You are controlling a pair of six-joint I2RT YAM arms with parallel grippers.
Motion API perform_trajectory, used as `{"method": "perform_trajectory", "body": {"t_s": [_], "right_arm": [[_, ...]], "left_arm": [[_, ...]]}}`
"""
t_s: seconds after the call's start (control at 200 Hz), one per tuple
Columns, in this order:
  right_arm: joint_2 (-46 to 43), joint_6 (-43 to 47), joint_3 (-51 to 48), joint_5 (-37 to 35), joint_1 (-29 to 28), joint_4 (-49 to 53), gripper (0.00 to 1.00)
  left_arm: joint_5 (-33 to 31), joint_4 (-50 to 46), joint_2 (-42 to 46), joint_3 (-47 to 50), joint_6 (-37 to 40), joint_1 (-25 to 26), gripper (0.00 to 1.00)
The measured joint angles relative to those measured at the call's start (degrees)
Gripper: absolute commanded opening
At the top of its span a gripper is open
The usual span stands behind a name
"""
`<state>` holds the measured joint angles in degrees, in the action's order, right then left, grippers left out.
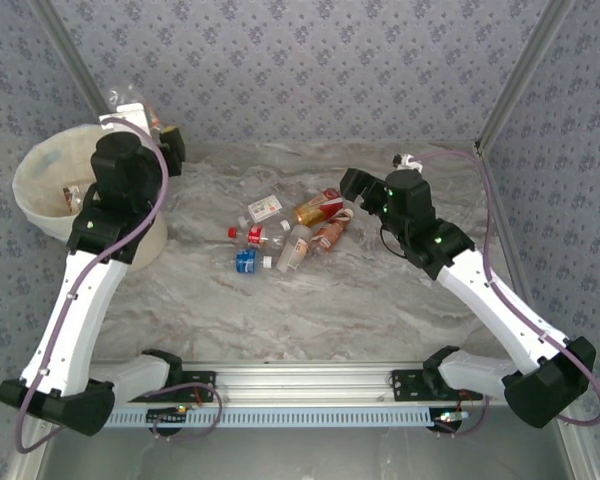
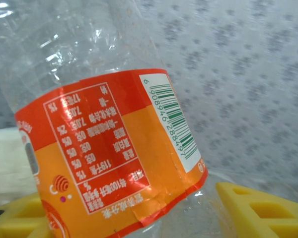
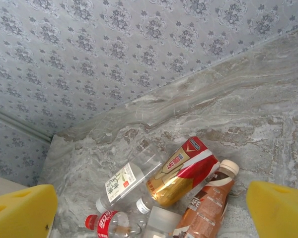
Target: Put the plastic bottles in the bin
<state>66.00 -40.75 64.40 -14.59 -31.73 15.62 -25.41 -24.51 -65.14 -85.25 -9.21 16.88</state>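
At your far left stands the bin [image 1: 40, 175], its white liner open, with at least one small red-marked bottle [image 1: 72, 195] lying inside. Your left gripper [image 1: 128, 110] hangs high by the bin's far rim. In the left wrist view its yellow pads [image 2: 258, 208] sit either side of a clear orange-labelled bottle [image 2: 114, 163] and are closed onto it. The bottle leans across the view, barcode to the right. On this side you are at the drop step. From overhead I cannot tell whether the bottle is squarely over the bin's mouth or just behind the rim. Check that first: the release calls for the bottle to be inside the rim line, then a clean spread of the fingers.

In the middle of the table [image 1: 380, 310] the rest of the plastic bottles [image 1: 290, 232] lie in a loose heap on their sides. Nearest your right arm, a gold-and-red bottle [image 3: 181, 171] touches a brown coffee bottle [image 3: 208, 203]. A clear white-labelled bottle [image 3: 126, 181] and a red-capped bottle [image 3: 107, 223] lie to their left.

Your right gripper [image 1: 352, 195] hovers at the heap's right edge, its fingers [image 3: 20, 213] spread wide and empty. Its next move, I judge, is a descent onto one outer bottle. The brown one looks the most free, though its neighbours touch it and may roll.
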Motion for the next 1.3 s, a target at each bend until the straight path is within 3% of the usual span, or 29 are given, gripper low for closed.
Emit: {"method": "perform_trajectory", "body": {"t_s": [0.275, 0.505, 0.57, 0.685, 0.745, 0.805, 0.874, 0.954, 1.024, 1.299], "right_arm": [[1.4, 0.0, -0.2, 1.0, 0.5, -0.3, 1.00], [3.5, -0.4, -0.1, 3.2, 0.5, -0.3, 1.00], [3.6, -0.4, 0.0, 3.5, 0.5, -0.3, 1.00], [3.6, -0.4, 0.0, 3.9, 0.5, -0.3, 1.00], [3.6, -0.4, 0.0, 3.9, 0.5, -0.3, 1.00], [3.6, -0.4, 0.0, 4.0, 0.5, -0.3, 1.00], [3.6, -0.4, 0.0, 4.1, 0.5, -0.3, 1.00], [3.6, -0.4, 0.0, 4.1, 0.5, -0.3, 1.00], [3.6, -0.4, 0.1, 4.1, 0.5, -0.1, 1.00], [3.6, -0.4, 0.7, 4.1, 0.5, 1.0, 1.00]], "left_arm": [[-11.4, -1.9, -6.4, -5.1, -0.2, -10.4, 0.00], [-13.6, -6.3, -9.7, -5.2, -4.9, -20.7, 0.00], [-13.5, -8.0, -10.6, -5.2, -6.8, -23.2, 0.13], [-13.2, -11.1, -12.8, -5.3, -9.7, -26.4, 0.18], [-13.2, -12.7, -13.8, -5.3, -11.0, -27.4, 0.25], [-13.2, -14.0, -14.6, -5.3, -12.2, -28.3, 0.44], [-12.3, -15.3, -15.3, -5.3, -13.6, -29.4, 0.74], [-11.0, -16.5, -15.7, -5.3, -15.2, -30.4, 0.93], [-9.9, -17.3, -15.9, -5.3, -16.3, -30.8, 0.99], [-5.9, -18.0, -14.8, -5.6, -17.0, -30.7, 0.99]]}}
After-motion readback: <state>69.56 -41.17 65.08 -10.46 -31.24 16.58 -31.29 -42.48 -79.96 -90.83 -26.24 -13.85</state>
